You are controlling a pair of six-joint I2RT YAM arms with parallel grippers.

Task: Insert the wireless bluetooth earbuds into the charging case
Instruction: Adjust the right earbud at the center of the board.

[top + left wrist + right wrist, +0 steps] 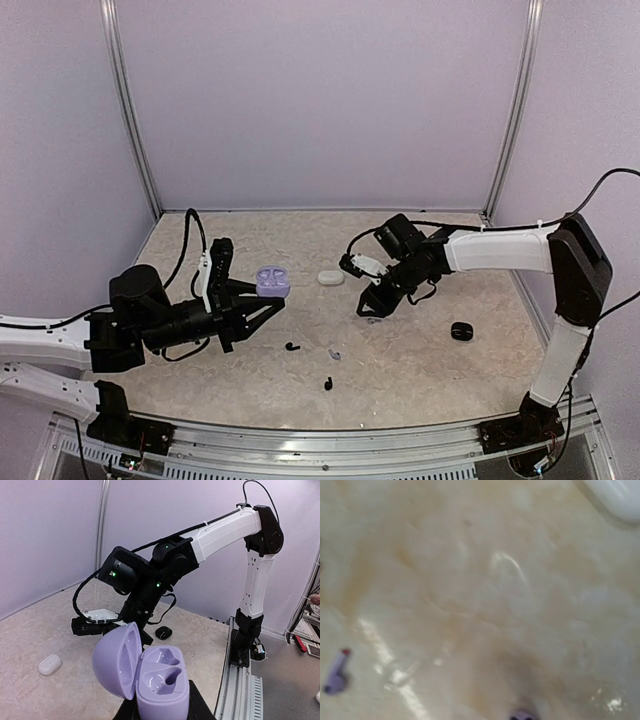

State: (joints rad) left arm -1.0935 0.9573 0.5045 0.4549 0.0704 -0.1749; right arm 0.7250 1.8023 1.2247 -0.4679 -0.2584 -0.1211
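Top external: L end effector (266, 296) clamps open lavender case (272, 281); R end effector (372, 310) low over tabletop (420, 370), opening unclear. Pinch lavender earbud (335, 677) squarely, hold case steady.

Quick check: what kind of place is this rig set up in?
Likely an enclosed lab test cell: plain lilac walls, aluminium frame posts, a marble-patterned table with a mounting rail.

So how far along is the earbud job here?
Done: nothing visibly seated; the lavender case, lid open, shows both sockets empty. In hand: the left fingers hold that case up, while the right fingers hang low over the table near a loose lavender earbud; whether they grip anything is unclear. Left: two black earbuds also lie loose, and the white case looks shut.
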